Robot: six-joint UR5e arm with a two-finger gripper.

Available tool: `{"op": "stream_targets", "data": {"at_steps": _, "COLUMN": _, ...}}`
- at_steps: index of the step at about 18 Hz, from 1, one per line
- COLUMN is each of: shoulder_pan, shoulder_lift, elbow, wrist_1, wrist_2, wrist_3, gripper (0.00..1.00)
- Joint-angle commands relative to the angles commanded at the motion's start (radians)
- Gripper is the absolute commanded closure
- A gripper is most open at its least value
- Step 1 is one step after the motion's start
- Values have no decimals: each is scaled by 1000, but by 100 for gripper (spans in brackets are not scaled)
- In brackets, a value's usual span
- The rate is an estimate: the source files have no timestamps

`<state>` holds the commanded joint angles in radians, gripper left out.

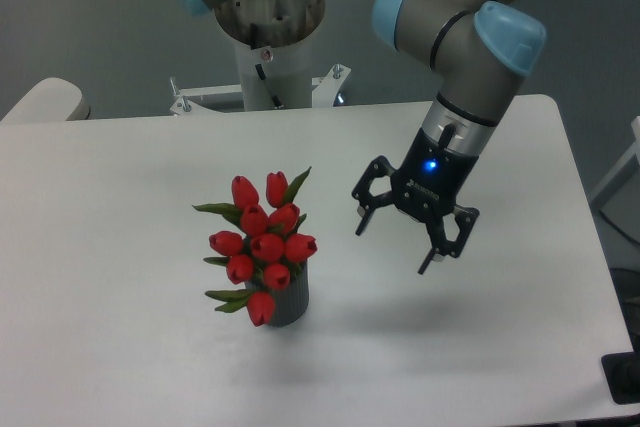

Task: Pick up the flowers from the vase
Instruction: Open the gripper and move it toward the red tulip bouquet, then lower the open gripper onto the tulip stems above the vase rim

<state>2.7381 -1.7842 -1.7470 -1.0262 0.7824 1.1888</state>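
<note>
Standing nearest the camera, the vase (288, 304) holds the flowers (262, 239) upright on the table (120, 207), left of centre; nothing lifted yet. Further back and to the right, the gripper (397, 245) hangs above the tabletop, jaws spread wide, empty, tilted toward the bunch but apart from it. Approach, grasp & lift all remain.

Flowers (262, 242) stand in the vase (289, 303) on the counter (120, 187); at their three o'clock, the gripper (394, 248) hangs, jaws spread.
</note>
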Motion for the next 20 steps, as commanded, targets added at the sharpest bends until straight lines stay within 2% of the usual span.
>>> {"op": "stream_targets", "data": {"at_steps": 4, "shoulder_pan": -26, "shoulder_lift": 34, "elbow": -20, "wrist_1": 8, "wrist_2": -2, "wrist_3": 11, "gripper": 0}}
{"op": "stream_targets", "data": {"at_steps": 6, "shoulder_pan": -52, "shoulder_lift": 40, "elbow": -41, "wrist_1": 17, "wrist_2": -2, "wrist_3": 63, "gripper": 0}}
{"op": "stream_targets", "data": {"at_steps": 9, "shoulder_pan": -75, "shoulder_lift": 40, "elbow": -77, "wrist_1": 43, "wrist_2": -3, "wrist_3": 132, "gripper": 0}}
{"op": "stream_targets", "data": {"at_steps": 11, "shoulder_pan": -89, "shoulder_lift": 26, "elbow": -81, "wrist_1": 81, "wrist_2": -3, "wrist_3": 134, "gripper": 0}}
{"op": "stream_targets", "data": {"at_steps": 14, "shoulder_pan": -103, "shoulder_lift": 26, "elbow": -94, "wrist_1": 90, "wrist_2": -21, "wrist_3": 132, "gripper": 0}}
{"op": "stream_targets", "data": {"at_steps": 18, "shoulder_pan": -112, "shoulder_lift": 23, "elbow": -118, "wrist_1": 138, "wrist_2": -58, "wrist_3": 123, "gripper": 0}}
{"op": "stream_targets", "data": {"at_steps": 20, "shoulder_pan": -117, "shoulder_lift": 19, "elbow": -118, "wrist_1": 144, "wrist_2": -66, "wrist_3": 124, "gripper": 0}}
